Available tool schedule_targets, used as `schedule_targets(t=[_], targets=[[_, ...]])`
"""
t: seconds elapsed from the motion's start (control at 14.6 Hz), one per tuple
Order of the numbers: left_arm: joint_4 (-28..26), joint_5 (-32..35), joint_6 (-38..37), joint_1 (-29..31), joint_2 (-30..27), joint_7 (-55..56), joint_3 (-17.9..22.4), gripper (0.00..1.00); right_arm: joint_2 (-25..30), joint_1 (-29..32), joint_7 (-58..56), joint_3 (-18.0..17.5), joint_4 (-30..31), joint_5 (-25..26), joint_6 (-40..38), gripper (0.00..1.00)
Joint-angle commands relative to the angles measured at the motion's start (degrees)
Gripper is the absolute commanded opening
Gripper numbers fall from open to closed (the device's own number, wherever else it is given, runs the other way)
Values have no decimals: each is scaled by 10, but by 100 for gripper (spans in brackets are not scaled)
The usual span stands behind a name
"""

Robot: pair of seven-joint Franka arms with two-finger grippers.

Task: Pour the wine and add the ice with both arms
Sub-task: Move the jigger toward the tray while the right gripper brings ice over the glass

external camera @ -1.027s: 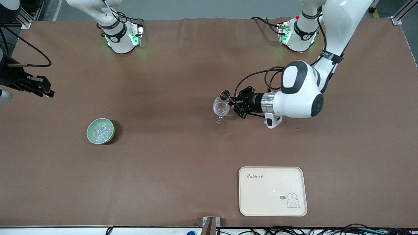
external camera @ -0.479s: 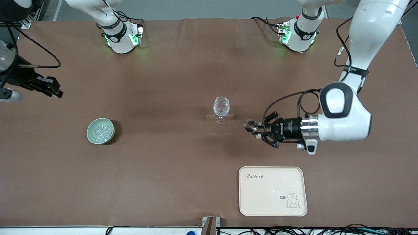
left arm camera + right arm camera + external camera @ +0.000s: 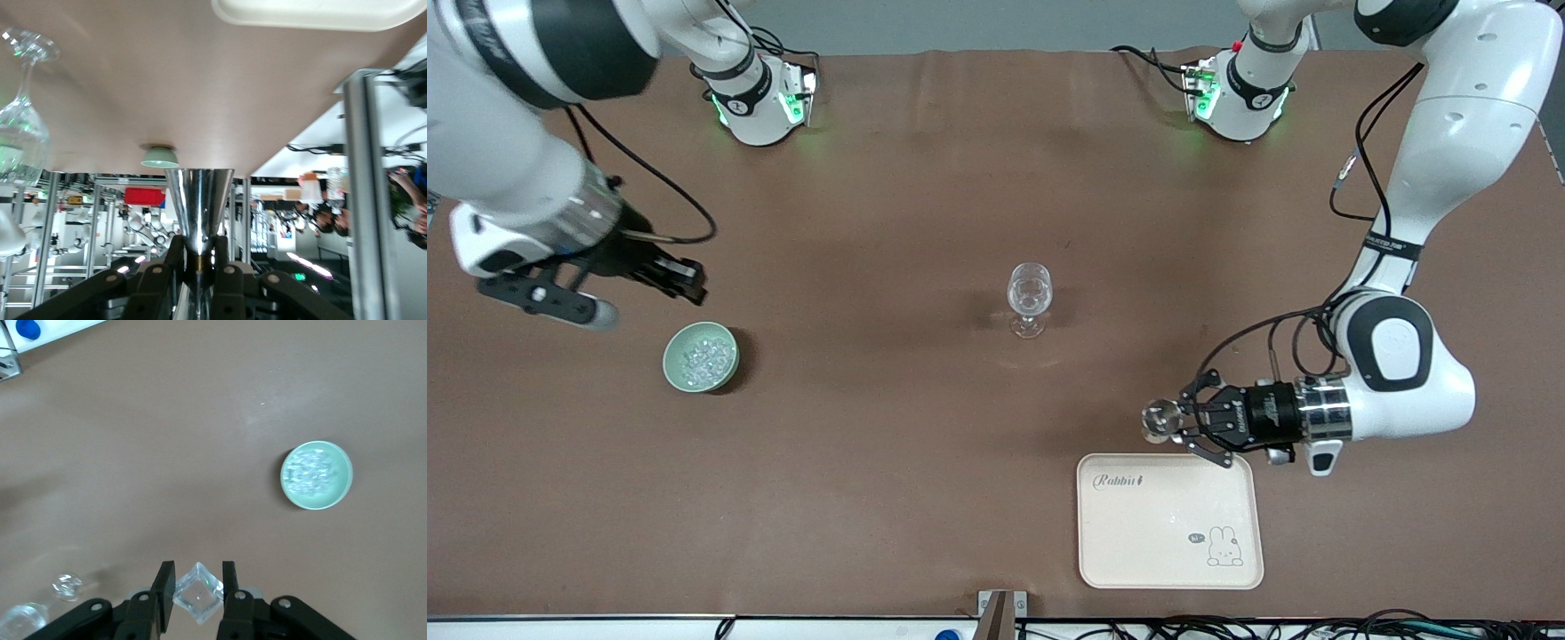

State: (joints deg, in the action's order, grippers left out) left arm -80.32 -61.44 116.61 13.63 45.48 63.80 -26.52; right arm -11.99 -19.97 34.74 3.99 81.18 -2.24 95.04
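Note:
My right gripper (image 3: pixel 694 283) is over the table beside the pale green bowl (image 3: pixel 671 356), which holds several pieces of ice (image 3: pixel 707 358). In the right wrist view the gripper (image 3: pixel 198 568) is shut on one clear ice cube (image 3: pixel 198 595), and the bowl (image 3: pixel 340 490) shows farther off. The clear stemmed glass (image 3: pixel 1029 293) stands upright mid-table. My left gripper (image 3: pixel 1174 422) is shut on a shiny metal cone-shaped cup (image 3: pixel 1160 420), held wide end down over the table at the tray's edge. The left wrist view shows the cup (image 3: pixel 199 200) between the gripper's (image 3: pixel 199 250) fingers, and the glass (image 3: pixel 20 133).
A cream tray (image 3: pixel 1169 520) with a rabbit drawing lies near the front edge, toward the left arm's end. Both arm bases stand at the top of the front view. The brown table spreads wide between the bowl, glass and tray.
My left gripper has carried the metal cup from beside the glass's rim to the tray's edge. My right gripper has come in from the table's end to beside the bowl.

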Motion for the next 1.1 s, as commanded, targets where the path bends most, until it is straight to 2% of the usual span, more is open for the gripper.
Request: schedule_targets(t=[0.0,0.21,0.34,0.68,0.82,1.03], targets=[[23,-20,-3,18,30,-34,-5,0,-35,-51,78,5,-34,-3,15,5],[45,-20,0,45,70,-47,-5,0,-65,-109,134,5,-37,-3,70,4],[55,-24,27,56,93,-55,-5,0,-97,-148,191,5,-55,-3,88,4],[82,-41,85,56,138,-65,-5,0,-160,-208,226,5,-102,-2,95,3],[87,-60,97,56,156,-70,-5,0,-187,-241,283,5,-105,-2,140,2],[103,-63,109,56,188,-97,-4,1,-210,-272,301,5,-105,-3,168,2]])
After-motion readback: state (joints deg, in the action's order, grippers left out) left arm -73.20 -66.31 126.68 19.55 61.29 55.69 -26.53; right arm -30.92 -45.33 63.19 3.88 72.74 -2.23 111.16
